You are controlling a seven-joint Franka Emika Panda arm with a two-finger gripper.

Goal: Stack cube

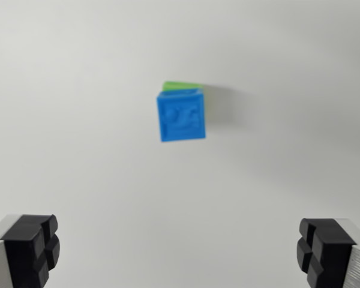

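A blue cube (181,115) with raised marks on its top face sits on a green cube (185,86), of which only a thin strip shows behind and to the right of the blue one. Both rest on the white surface near the middle of the wrist view. My gripper (179,252) is high above them and open wide. Its black fingertips (31,247) stand at the lower left and lower right corners, with nothing between them.
A plain white tabletop (78,150) fills the view. A soft shadow falls to the right of the cubes.
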